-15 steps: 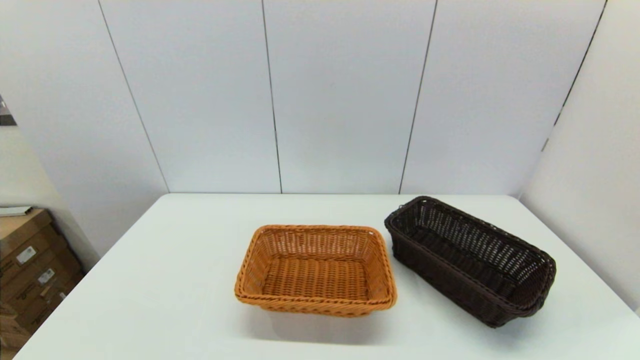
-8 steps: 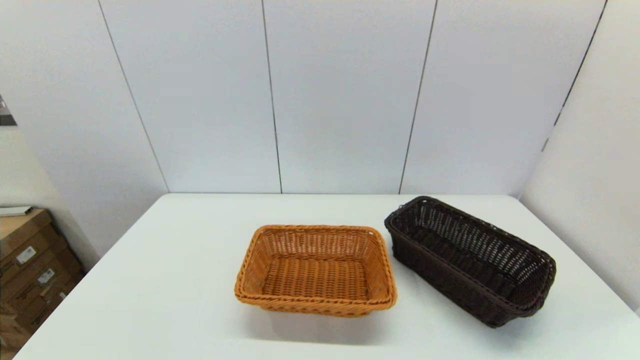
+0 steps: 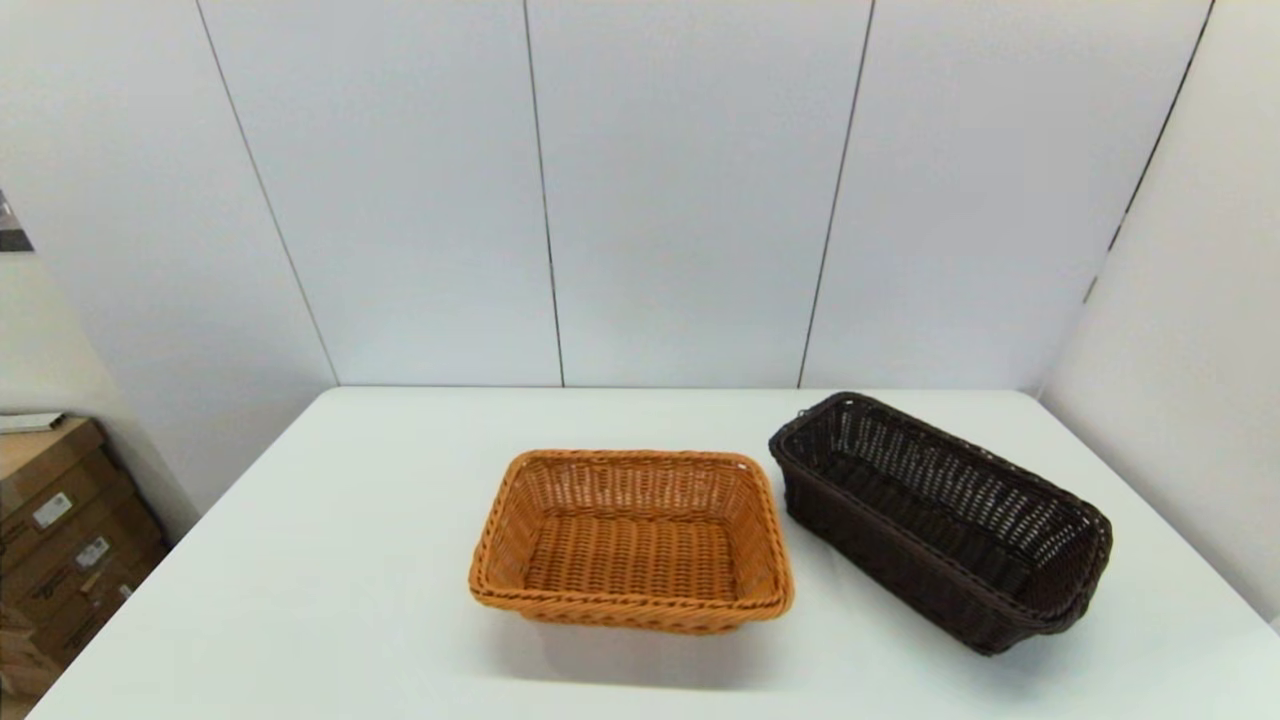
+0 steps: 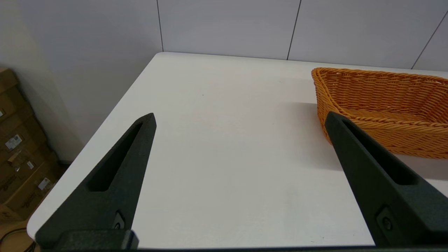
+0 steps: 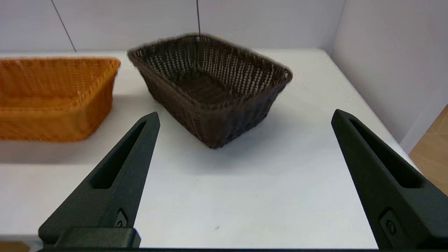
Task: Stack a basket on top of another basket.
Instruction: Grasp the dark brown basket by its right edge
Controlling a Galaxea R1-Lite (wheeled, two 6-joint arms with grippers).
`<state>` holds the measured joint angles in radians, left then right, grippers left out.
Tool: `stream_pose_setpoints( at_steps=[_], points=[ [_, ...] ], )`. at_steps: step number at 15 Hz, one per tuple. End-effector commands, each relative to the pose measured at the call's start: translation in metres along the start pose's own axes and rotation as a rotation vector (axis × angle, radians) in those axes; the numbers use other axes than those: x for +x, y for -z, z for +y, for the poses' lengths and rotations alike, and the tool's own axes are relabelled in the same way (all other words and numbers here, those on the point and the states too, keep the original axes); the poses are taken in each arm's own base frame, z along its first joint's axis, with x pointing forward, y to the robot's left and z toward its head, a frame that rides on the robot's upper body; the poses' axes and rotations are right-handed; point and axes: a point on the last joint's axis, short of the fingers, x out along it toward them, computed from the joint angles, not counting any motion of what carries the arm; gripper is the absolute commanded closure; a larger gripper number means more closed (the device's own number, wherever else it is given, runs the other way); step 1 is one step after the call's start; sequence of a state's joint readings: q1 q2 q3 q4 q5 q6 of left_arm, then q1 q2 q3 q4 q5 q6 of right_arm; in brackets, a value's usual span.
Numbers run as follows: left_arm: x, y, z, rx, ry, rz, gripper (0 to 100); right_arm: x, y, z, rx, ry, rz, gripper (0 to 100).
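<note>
Nearest the robot, the right gripper [image 5: 245,117] hangs over the table's [image 3: 330,590] near edge toward the near right corner, fingers spread wide and empty, facing the dark brown basket [image 3: 940,520]; the left gripper [image 4: 239,117] sits over the near edge toward the near left corner, likewise spread wide and holding nothing, with the orange-tan basket [image 3: 632,540] off to one side of it. No step of the stacking is yet done. Risk, as a judgement: the dark brown basket lies at an angle to the table's edges, its far end pointing toward the middle of the far edge and its near end toward the right edge, so a pinch on the braided rim off its midpoint would likely let the long body swing or tip during a lift. It also looks longer and narrower than the orange-tan one; set down crooked, it may bridge the rim and rock instead of seating. The open weave could snag a fingertip on release. Farther in, the orange-tan basket stands upright near the table's centre, wide-mouthed, sides flaring outward, empty. Beside it, near but not touching, the dark brown basket stands upright on the right half, near-black, deep-walled, open-weave sides under a braided rim, empty.
</note>
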<state>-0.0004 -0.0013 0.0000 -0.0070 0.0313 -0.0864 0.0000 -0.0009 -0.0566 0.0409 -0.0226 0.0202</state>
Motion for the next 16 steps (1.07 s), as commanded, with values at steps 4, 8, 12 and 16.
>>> stream_pose_setpoints(
  at_steps=[4, 8, 12, 16],
  points=[
    [0.0, 0.0, 0.0, -0.001, -0.001, -0.001, 0, -0.026, -0.107, 0.001, 0.011, 0.0, -0.025, 0],
    [0.0, 0.0, 0.0, -0.001, 0.0, -0.001, 0, -0.01, -0.172, 0.004, 0.011, 0.02, 0.031, 0],
    [0.0, 0.0, 0.0, -0.001, -0.001, -0.001, 0, 0.039, -0.226, 0.004, -0.007, 0.074, 0.17, 0],
    [0.0, 0.0, 0.0, -0.001, -0.001, -0.001, 0, 0.105, -0.24, 0.001, -0.043, 0.197, 0.355, 0]
  ],
)
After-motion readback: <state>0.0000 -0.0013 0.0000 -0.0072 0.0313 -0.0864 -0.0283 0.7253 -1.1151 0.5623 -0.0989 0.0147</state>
